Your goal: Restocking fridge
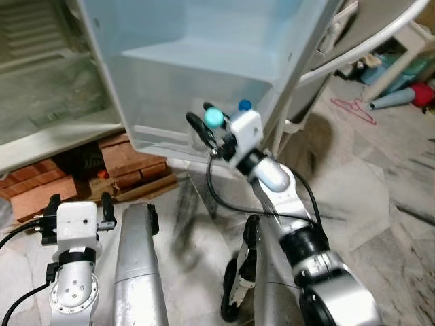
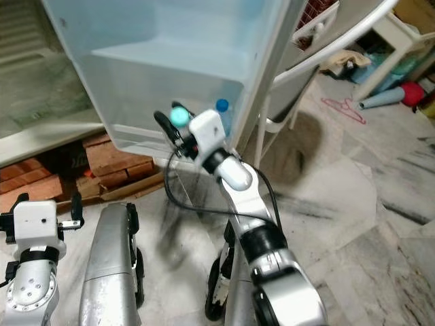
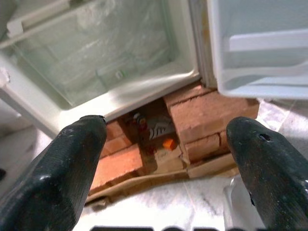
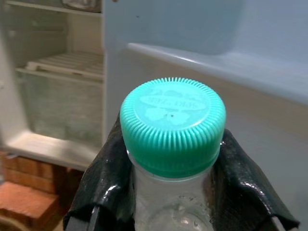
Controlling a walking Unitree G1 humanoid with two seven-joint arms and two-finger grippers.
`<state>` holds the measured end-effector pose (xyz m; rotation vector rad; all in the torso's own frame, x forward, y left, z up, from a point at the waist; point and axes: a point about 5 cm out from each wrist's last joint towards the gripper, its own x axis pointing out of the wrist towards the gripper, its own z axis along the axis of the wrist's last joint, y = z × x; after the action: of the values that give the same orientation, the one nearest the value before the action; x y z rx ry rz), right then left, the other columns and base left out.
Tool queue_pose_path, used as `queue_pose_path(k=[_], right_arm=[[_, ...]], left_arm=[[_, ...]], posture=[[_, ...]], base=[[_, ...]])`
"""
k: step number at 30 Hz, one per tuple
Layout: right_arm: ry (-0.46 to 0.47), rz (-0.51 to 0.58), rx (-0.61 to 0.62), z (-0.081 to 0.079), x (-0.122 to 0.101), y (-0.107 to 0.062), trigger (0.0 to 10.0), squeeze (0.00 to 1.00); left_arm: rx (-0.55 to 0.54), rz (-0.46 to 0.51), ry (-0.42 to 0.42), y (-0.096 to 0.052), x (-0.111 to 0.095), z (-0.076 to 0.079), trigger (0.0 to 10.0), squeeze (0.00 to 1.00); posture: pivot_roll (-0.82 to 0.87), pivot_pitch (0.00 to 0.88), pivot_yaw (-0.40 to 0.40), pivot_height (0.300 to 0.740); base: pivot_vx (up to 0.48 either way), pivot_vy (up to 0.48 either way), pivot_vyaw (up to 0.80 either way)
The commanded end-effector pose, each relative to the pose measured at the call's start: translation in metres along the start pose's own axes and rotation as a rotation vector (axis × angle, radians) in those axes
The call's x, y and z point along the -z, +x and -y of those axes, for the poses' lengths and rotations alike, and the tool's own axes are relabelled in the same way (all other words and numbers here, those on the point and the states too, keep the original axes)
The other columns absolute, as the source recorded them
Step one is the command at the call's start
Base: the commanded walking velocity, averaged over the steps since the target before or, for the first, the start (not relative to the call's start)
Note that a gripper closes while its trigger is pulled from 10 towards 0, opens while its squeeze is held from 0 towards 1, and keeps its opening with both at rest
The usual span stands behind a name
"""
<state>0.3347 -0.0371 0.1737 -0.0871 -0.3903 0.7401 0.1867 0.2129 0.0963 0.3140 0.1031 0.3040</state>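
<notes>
A clear bottle with a teal cap [image 4: 172, 124] is held at the neck by my right gripper [image 1: 207, 123], which is shut on it. The bottle [image 1: 214, 117] hangs just outside the lower shelf [image 1: 170, 136] of the open fridge door, near its front wall. Another bottle with a blue cap [image 1: 245, 105] stands inside that shelf, just beyond the gripper. My left gripper [image 3: 168, 163] is open and empty, held low [image 1: 79, 201] in front of the bricks [image 3: 202, 115] under the fridge body [image 1: 47, 102].
The fridge stands on red bricks [image 1: 129, 163] with bits of litter between them. To the right are a white frame [image 1: 319, 68], a pink hanger [image 1: 353, 109] on the marble floor and a red object [image 1: 423, 94].
</notes>
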Motion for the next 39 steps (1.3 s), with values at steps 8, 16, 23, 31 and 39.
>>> queue_pose_path(k=[8,16,23,31,39], right_arm=[[-0.256,0.015,-0.047,-0.001,0.000,0.015,10.0,0.00],[-0.419,-0.022,-0.054,0.003,0.004,0.023,10.0,0.00],[-0.418,-0.044,-0.071,0.002,0.010,0.021,10.0,0.00],[-0.116,-0.237,0.118,0.016,0.038,0.010,10.0,0.00],[-0.083,-0.267,0.159,0.025,0.035,0.014,10.0,1.00]], left_arm=[[0.010,-0.038,0.011,-0.020,-0.002,-0.004,10.0,0.00],[0.030,-0.075,-0.004,-0.033,-0.003,-0.003,10.0,0.00],[0.064,-0.113,-0.018,-0.043,-0.002,0.000,10.0,0.00],[0.041,-0.098,-0.012,-0.037,-0.009,-0.003,10.0,0.00],[0.048,-0.114,-0.001,-0.038,-0.007,-0.005,10.0,0.00]], posture=[[0.25,0.365,-0.141,0.520],[0.23,0.406,-0.161,0.520],[0.23,0.423,-0.183,0.520],[0.24,0.443,-0.169,0.520],[0.24,0.436,-0.161,0.520]], base=[[0.000,0.000,0.00],[0.000,0.000,0.00],[0.000,0.000,0.00],[0.000,0.000,0.00],[0.000,0.000,0.00]])
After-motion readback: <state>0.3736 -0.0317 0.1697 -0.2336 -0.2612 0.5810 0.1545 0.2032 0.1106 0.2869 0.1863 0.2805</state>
